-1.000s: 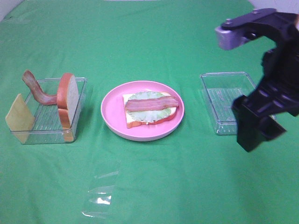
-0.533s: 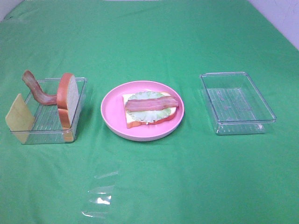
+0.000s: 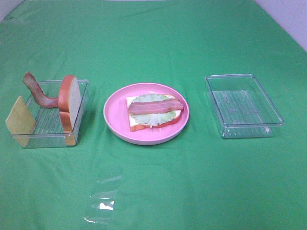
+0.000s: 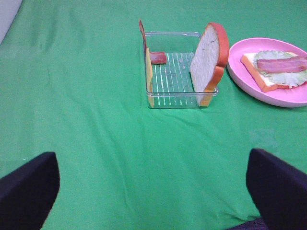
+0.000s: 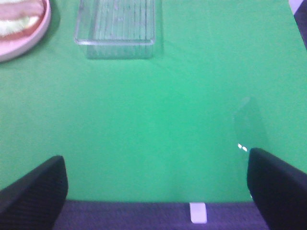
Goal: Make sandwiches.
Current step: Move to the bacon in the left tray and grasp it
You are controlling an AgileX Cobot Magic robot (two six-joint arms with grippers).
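Green cloth (image 3: 192, 38) covers the desk throughout. At its middle sits one round pink plate (image 3: 115, 115) carrying the partly built sandwich (image 3: 154, 114): one bread slice (image 3: 133, 120) at the base, one ruffled lettuce leaf (image 3: 153, 120) on it, and one bacon strip (image 3: 156, 106) laid across the top. Two clear trays flank the plate, both apart from it. The left tray (image 3: 43, 140) holds three parts. A second bread slice (image 3: 69, 103) stands on edge at the end nearest the plate, between the plate and the other two parts. A second bacon strip (image 3: 36, 91) curls up over the far rim. One yellow cheese square (image 3: 20, 120) leans at the end away from the plate. The right tray (image 3: 244, 132) shows only its ribbed floor. One scrap of clear film (image 3: 103, 199) lies flat on the cloth nearer the front edge, short of the plate and the left tray. Count: two trays, one plate, two bread slices, two bacon strips, one lettuce leaf, one cheese square, one film scrap. My left jaws stand spread wide with only bare cloth between them, facing the left tray from well back. My right jaws are likewise spread wide and hold nothing, set well back from the right tray. A second ago my right arm hung over the right tray in the high view; it has since left that view, and the food, plate and trays have not shifted.
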